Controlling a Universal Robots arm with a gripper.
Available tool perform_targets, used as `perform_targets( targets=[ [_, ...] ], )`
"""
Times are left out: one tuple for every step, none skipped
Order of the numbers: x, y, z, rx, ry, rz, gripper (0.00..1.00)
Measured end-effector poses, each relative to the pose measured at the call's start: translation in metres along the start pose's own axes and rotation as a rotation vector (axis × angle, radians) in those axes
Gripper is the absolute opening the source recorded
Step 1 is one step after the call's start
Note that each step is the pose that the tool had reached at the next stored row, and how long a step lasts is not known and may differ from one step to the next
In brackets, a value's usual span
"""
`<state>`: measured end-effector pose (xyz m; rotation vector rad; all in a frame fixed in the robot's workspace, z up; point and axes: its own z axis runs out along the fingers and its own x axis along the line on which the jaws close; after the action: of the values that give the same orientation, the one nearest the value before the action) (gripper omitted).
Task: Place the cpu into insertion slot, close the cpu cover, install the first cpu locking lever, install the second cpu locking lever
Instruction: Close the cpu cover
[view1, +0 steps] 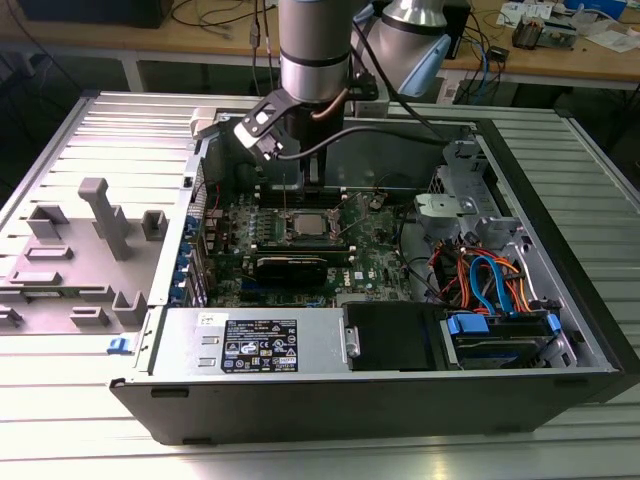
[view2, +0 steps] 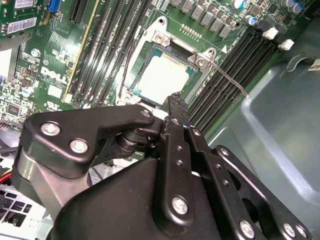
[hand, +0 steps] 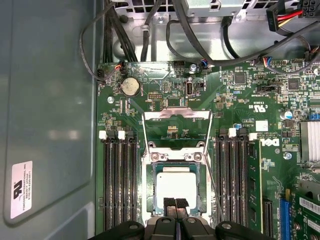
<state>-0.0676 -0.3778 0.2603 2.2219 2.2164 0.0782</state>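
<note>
The cpu (hand: 176, 187) lies flat in the insertion slot (hand: 149, 200), its dull silver top showing in both wrist views (view2: 162, 77). The cpu cover (hand: 176, 111) is swung open, back from the slot on its hinge. A thin wire locking lever (hand: 216, 192) runs loose along one side of the slot (view2: 227, 77). My gripper (hand: 175, 204) hangs just over the chip's near edge, its black fingers (view2: 175, 102) pressed together, shut with nothing between them. In the exterior view the gripper (view1: 308, 190) reaches down into the open case above the cpu (view1: 312, 226).
Long black memory slots (hand: 120, 185) flank the socket on both sides. A coin battery (hand: 131, 86) and cable bundles (hand: 150, 30) lie beyond the cover. The case holds a black card (view1: 290, 265), a power supply (view1: 250, 350) and drive cables (view1: 495, 285). A grey fixture (view1: 100, 230) stands outside.
</note>
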Motion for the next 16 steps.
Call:
perform_targets(
  targets=[
    [0.0000, 0.0000, -0.0003, 0.0000, 0.0001, 0.000, 0.11],
    [0.0000, 0.0000, -0.0008, -0.0001, 0.0001, 0.000, 0.11],
    [0.0000, 0.0001, -0.0012, -0.0001, 0.0001, 0.000, 0.11],
    [0.0001, 0.0001, -0.0014, -0.0001, 0.0001, 0.000, 0.11],
    [0.0001, 0.0001, -0.0016, -0.0001, 0.0003, 0.000, 0.11],
    [0.0001, 0.0001, -0.0016, -0.0002, 0.0002, 0.000, 0.11],
    [0.0000, 0.0001, -0.0017, 0.0000, 0.0000, 0.000, 0.11],
    [0.0001, 0.0001, -0.0017, -0.0001, 0.0000, 0.000, 0.11],
    [0.0001, 0.0001, -0.0017, 0.0000, 0.0000, 0.000, 0.11],
    [0.0001, 0.0001, -0.0018, -0.0001, 0.0001, 0.000, 0.11],
    [0.0001, 0.0001, -0.0018, 0.0000, 0.0001, 0.000, 0.11],
    [0.0001, 0.0001, -0.0019, 0.0000, 0.0000, 0.000, 0.11],
    [0.0000, 0.0001, -0.0023, 0.0001, -0.0003, 0.000, 0.11],
    [0.0001, 0.0001, -0.0029, 0.0001, -0.0003, 0.000, 0.11],
    [0.0001, 0.0001, -0.0034, 0.0000, -0.0001, 0.000, 0.11],
    [0.0001, 0.0002, -0.0040, 0.0000, -0.0001, 0.000, 0.11]
  ],
)
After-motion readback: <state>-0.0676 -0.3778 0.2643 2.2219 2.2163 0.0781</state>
